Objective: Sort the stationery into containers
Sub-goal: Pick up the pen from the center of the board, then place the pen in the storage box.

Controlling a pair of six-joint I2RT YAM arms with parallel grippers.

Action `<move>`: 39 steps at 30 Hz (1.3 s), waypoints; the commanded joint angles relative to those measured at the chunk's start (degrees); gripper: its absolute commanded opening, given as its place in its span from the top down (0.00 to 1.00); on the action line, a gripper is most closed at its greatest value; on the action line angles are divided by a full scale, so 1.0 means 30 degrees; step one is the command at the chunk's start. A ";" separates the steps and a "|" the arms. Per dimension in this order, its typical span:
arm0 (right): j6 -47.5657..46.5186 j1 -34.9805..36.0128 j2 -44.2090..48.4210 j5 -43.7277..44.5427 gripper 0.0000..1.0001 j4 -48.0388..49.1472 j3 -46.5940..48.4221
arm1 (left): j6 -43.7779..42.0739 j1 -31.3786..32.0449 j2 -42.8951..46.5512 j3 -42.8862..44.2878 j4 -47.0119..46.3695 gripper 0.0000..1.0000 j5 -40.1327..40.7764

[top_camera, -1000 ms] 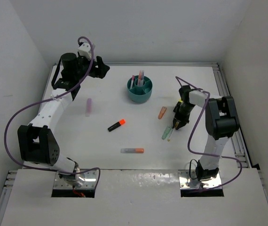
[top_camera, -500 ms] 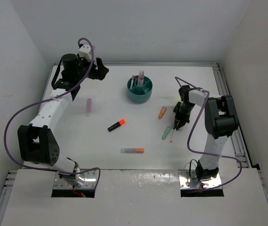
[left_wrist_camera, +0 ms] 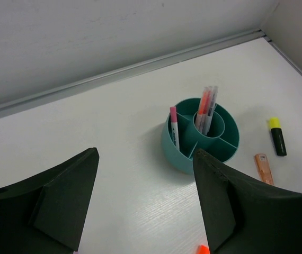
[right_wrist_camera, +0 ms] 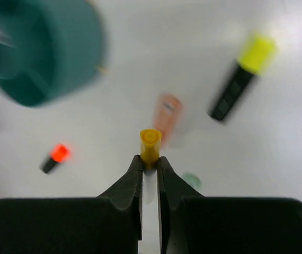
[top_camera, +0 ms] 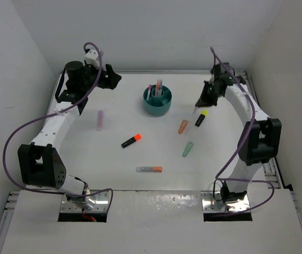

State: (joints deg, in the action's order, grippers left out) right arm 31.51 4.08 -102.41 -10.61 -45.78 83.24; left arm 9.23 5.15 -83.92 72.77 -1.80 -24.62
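As the right gripper (right_wrist_camera: 149,161) hangs raised over the far right of the table (top_camera: 114,159) with a thin pen (right_wrist_camera: 150,142) in it, the step in hand reads as the carry to the cup (top_camera: 157,109).

Jaws almost closed, pinching the pale barrel just behind its yellow end. The end pokes out past the fingertips. Nothing else touches the gripper.

The cup stands to the left of that gripper, well apart from it. It already holds several pens upright in its centre tube and a pink pen (left_wrist_camera: 173,123) in a ring compartment.

Next move, as I judge it: bring the pen over the cup, stand it upright above a free compartment, lower it in, then let go. Risk: the end catching a divider or the pens already standing there.

Lying loose on the table:
- black-yellow marker (top_camera: 201,117)
- orange marker (top_camera: 183,126)
- green marker (top_camera: 187,148)
- black-orange marker (top_camera: 131,140)
- grey pen (top_camera: 149,169)
- lilac marker (top_camera: 100,119)

Left gripper (left_wrist_camera: 144,153) sits high at the far left corner, fingers spread wide, nothing between them.
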 commanded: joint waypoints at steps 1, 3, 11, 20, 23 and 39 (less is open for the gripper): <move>-0.0218 0.1568 0.0418 -0.1327 1.00 0.3155 0.4118 | 0.0613 -0.0836 0.0991 -0.0146 -0.1128 0.22 -0.0435; -0.0511 0.2823 -0.0460 -0.0890 1.00 0.4557 0.6485 | 0.0701 -0.1215 0.1166 -0.0176 -0.1011 0.22 -0.0435; -0.1919 0.6637 -0.3915 0.5055 1.00 0.9487 1.0335 | 0.0233 -0.1716 0.2132 -0.0644 -0.0426 0.22 0.0062; -0.2269 0.7752 -0.7229 0.6583 1.00 1.2211 1.1306 | -0.0119 -0.2770 0.3217 -0.1229 0.0249 0.22 0.0531; -0.2563 0.7928 -0.7581 0.6555 1.00 1.2914 1.0809 | -0.0178 -0.2800 0.3539 -0.1464 0.0337 0.22 0.0794; -0.2241 0.8427 -0.8314 0.5881 1.00 1.4115 0.9755 | -0.0325 -0.3005 0.4301 -0.2168 0.0572 0.21 0.1263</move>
State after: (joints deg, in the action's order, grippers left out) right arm 24.43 28.99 -127.17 7.22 -7.53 113.67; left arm 8.67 -3.11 -73.47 66.22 1.19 -21.54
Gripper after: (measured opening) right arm 0.089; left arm 0.786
